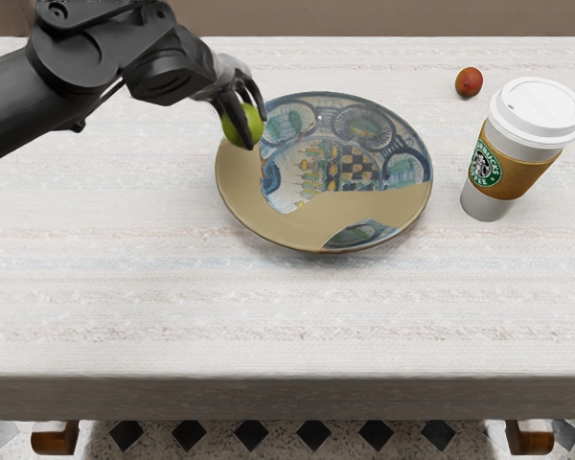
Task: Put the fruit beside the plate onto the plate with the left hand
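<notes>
Fingers (233, 103) curled down over green fruit (243, 127), clasping it from above; judged: leaves underside free for set-down. Fruit at plate (268, 216) left rim, apparently lifted, not resting inside. Left hand (206, 77) palm-down, forearm slanting in from plate's upper left. Coffee cup (517, 144) right of plate; small reddish fruit (469, 82) beyond plate's right, untouched.

Thick matte charcoal left arm (38, 91), bulky rounded black joint housings, a pale grey wrist band, slim black fingers (231, 103)
</notes>
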